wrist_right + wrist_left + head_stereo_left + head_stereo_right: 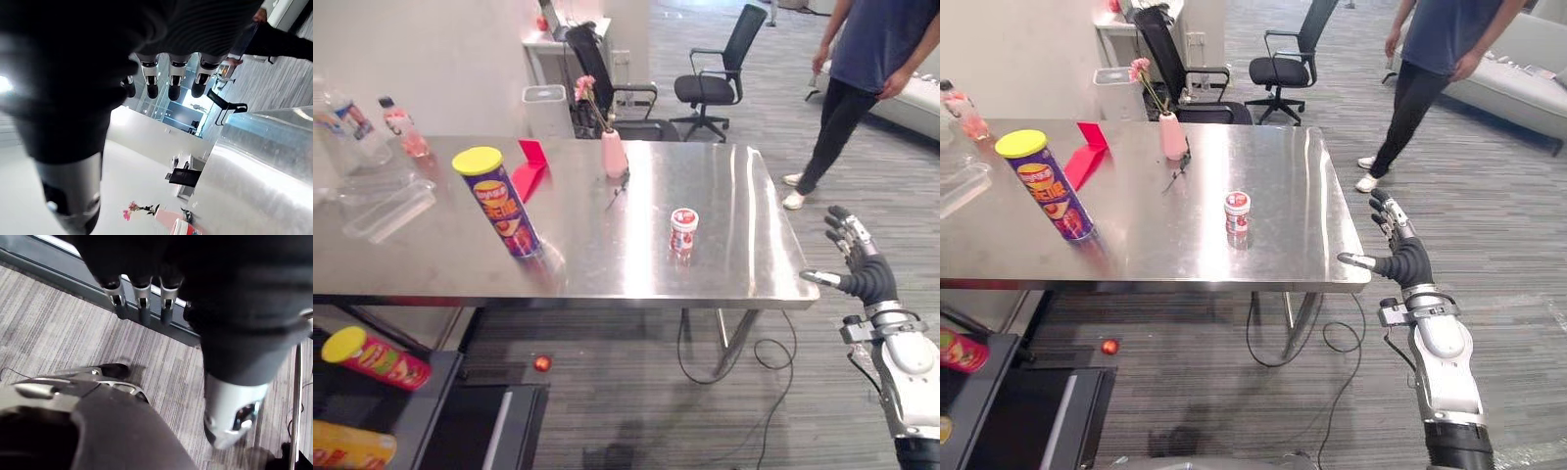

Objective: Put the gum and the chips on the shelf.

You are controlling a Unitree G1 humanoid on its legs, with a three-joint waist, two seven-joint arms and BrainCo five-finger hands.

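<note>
The chips (499, 203), a purple can with a yellow lid, stand upright on the left part of the steel table (607, 264). The gum (683, 230), a small white and red tub, stands near the table's front right. My right hand (857, 257) hovers open beyond the table's front right corner, higher than its edge, fingers spread, well apart from the gum. The right wrist view shows its straight fingers (171, 78) and the gum (183, 227) far off. My left hand (142, 298) hangs low over the floor with straight fingers, holding nothing. The dark shelf (440, 392) sits low at the left, under the table's front.
On the shelf stand a red can (377, 359) and a yellow can (347, 446). The table carries a pink vase (613, 152), a red stand (530, 166), bottles (401, 127) and a clear tray (386, 211). A person (862, 88) stands far right. A red ball (542, 363) lies on the floor.
</note>
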